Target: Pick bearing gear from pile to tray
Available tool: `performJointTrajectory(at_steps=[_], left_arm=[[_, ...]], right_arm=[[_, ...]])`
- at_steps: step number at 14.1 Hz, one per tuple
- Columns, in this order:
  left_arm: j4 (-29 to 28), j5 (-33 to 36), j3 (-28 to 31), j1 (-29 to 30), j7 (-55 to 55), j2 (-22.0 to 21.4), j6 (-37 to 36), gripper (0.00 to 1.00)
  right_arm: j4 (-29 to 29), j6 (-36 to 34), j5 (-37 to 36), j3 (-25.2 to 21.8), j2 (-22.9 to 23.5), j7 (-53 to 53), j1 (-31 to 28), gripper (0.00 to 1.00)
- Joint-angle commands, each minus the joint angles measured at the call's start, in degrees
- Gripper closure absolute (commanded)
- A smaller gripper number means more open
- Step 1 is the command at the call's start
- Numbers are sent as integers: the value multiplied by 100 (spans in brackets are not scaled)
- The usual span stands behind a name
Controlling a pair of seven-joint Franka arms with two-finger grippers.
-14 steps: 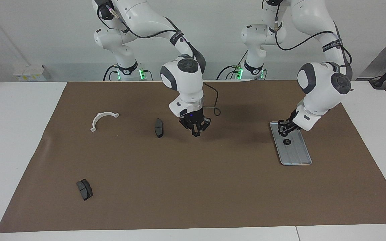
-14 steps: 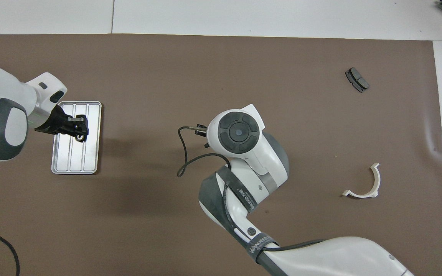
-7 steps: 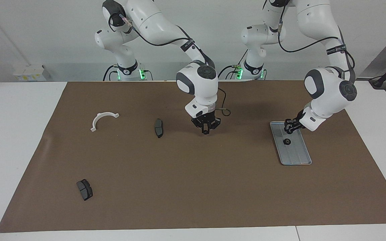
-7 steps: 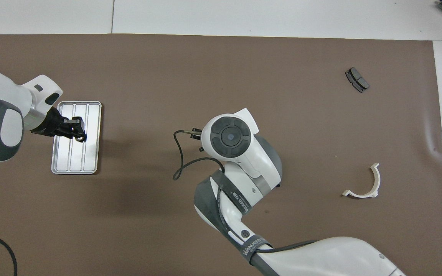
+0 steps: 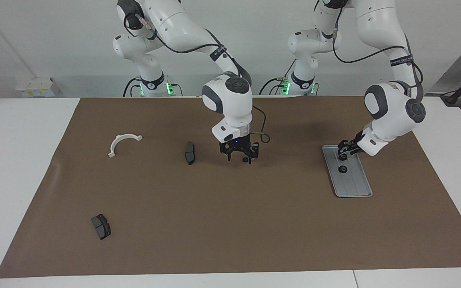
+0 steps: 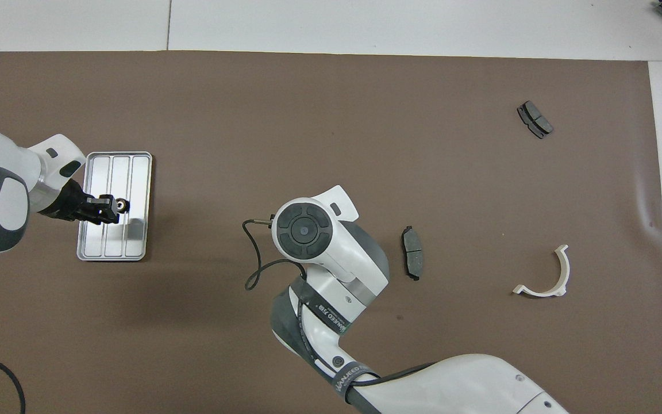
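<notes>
The right hand (image 5: 239, 157) is held low over the brown mat (image 5: 230, 224), near a dark brake pad (image 5: 189, 153), and its fingers are spread wide. The left hand (image 5: 343, 152) is seen over the tray (image 5: 354, 187) at the left arm's end of the counter, where one bearing gear (image 5: 342, 169) is laid. Whether this hand is wide or narrow cannot be told.

Bright, even light falls from above on the matte brown paper mat (image 5: 230, 224), which shows no glare. Soft-edged shadows lie on the mat under both white robot arms (the darkest is a broad patch near the robots in the facing view). The flat silver-grey metal tray (image 6: 135, 164) gleams palely and carries a faint reflection. Both views are sharp, without motion blur. Straight mat edges show little distortion.
</notes>
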Motion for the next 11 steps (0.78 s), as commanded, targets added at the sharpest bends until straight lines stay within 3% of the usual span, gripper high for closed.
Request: performJointTrajectory(at_steps=[1,4,8,11], left_arm=[[-82,-40,-22,15,78,-80,125,28],[85,-40,-58,-457,-219,-62,143,28],[94,-40,-58,-1714,-2299,-89,291,30],[77,-66,-66,-2593,-3715,-89,800,32]], right_arm=[[-362,-69,-49,75,-705,-311,-604,0],[-469,-473,13,76,-1199,-916,-1167,0],[-416,-1079,408,76,-1805,-2250,-1932,0],[-372,-1527,409,58,-2166,-3437,-2547,0]])
